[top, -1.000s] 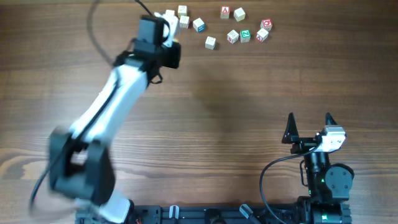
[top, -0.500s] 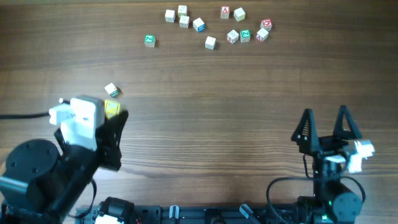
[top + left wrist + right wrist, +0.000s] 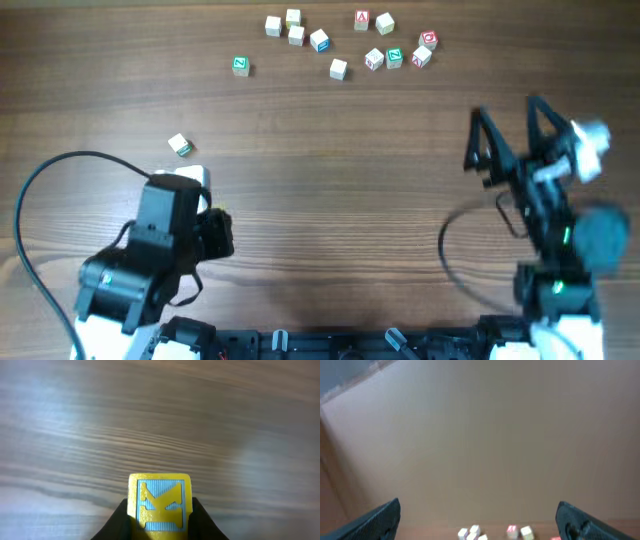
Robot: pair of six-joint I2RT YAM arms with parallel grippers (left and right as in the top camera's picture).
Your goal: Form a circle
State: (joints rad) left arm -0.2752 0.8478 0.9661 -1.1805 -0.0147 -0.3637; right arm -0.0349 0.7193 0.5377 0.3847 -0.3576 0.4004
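Left gripper clamps a yellow cube; right gripper stands apart. Released far from the lone cube, it may spoil the round shape.

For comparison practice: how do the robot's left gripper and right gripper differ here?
The left gripper is shut on a yellow K cube; the right gripper is wide open and empty. In the overhead view the left gripper sits lower in the picture than the right gripper. Both have black fingers.
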